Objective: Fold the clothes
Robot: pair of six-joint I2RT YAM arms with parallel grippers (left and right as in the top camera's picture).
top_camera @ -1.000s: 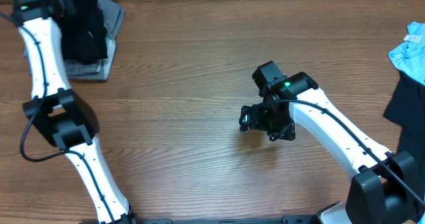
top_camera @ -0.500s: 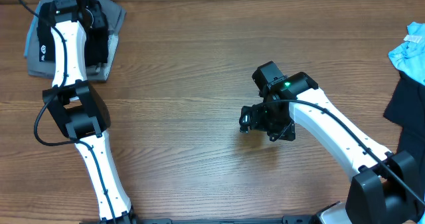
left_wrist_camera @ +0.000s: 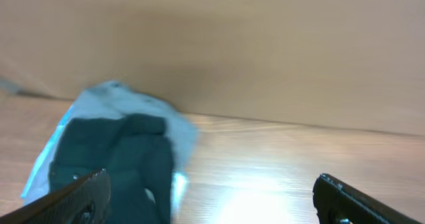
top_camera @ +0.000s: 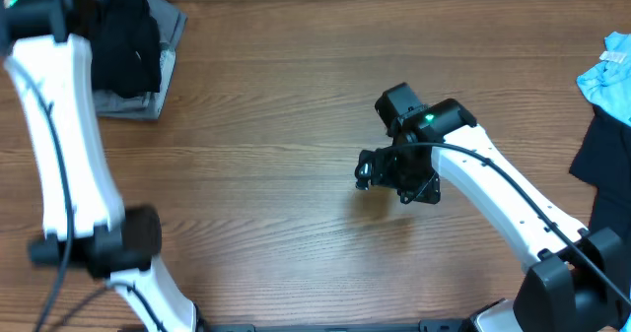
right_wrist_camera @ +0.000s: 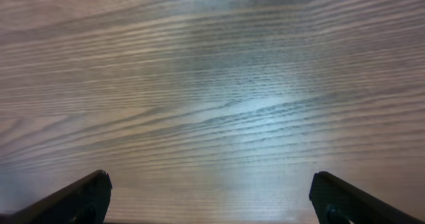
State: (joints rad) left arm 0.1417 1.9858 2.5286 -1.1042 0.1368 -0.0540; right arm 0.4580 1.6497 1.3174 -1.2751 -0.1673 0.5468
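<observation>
**As the left arm is swinging clear, the stack is lying free in the far-left corner**

While you are watching the overhead view, note that the left arm (top_camera: 59, 125) is no longer lying across the pile as it was half a second ago. It is now sweeping along the left edge, heavily blurred. The left gripper (left_wrist_camera: 211, 181) is standing with its fingers spread fully apart (a second ago they were much closer together), and it is gripping nothing.

The black garment (top_camera: 128, 41) is resting on top of the grey garment (top_camera: 166, 71) at the far-left corner of the table (top_camera: 276, 125), much as it lay a second ago. The left wrist camera is looking down on it from above and in front. In the overhead view the blurred arm is covering the pile's left margin, so you are not seeing that edge.

The right arm (top_camera: 493, 189) is hanging over mid-table, barely shifted. The right gripper (right_wrist_camera: 209, 177) is gaping wide over bare wood, holding nothing. At the right edge, a light blue garment (top_camera: 606, 71) and a dark garment (top_camera: 601, 165) are lying well apart from the stack.
</observation>
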